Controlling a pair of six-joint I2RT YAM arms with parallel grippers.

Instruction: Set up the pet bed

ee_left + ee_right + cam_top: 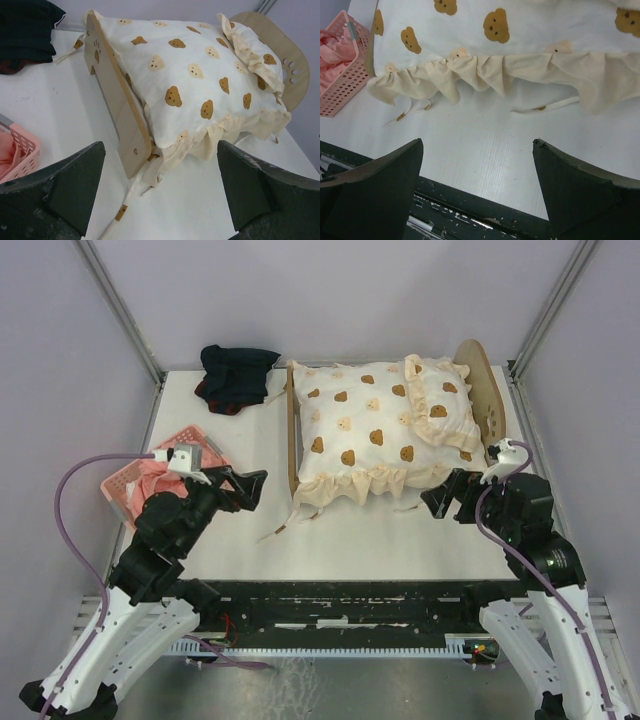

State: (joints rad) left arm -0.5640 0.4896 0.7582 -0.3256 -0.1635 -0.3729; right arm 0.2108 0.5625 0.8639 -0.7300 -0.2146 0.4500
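Note:
The pet bed (487, 390) stands at the back middle of the white table, its arched plywood headboard to the right and a low end board (117, 100) with a paw print to the left. A cream bear-print quilt (360, 435) covers it, its ruffle (520, 65) and ties hanging onto the table. A matching pillow (438, 400) lies against the headboard. My left gripper (252, 490) hovers open, just left of the bed's near corner, holding nothing. My right gripper (440, 498) is open and holds nothing near the bed's front right corner. The quilt (190, 75) takes up the upper middle and right of the left wrist view beyond the left gripper (160, 147). Bare table lies between the jaws of the right gripper (477, 145).
A pink plastic basket (128, 490) holding pink cloth sits at the table's left edge, under my left arm. A dark bundled cloth (237, 375) lies at the back left. A black rail (350, 605) runs along the table's front edge. Metal posts frame the back corners.

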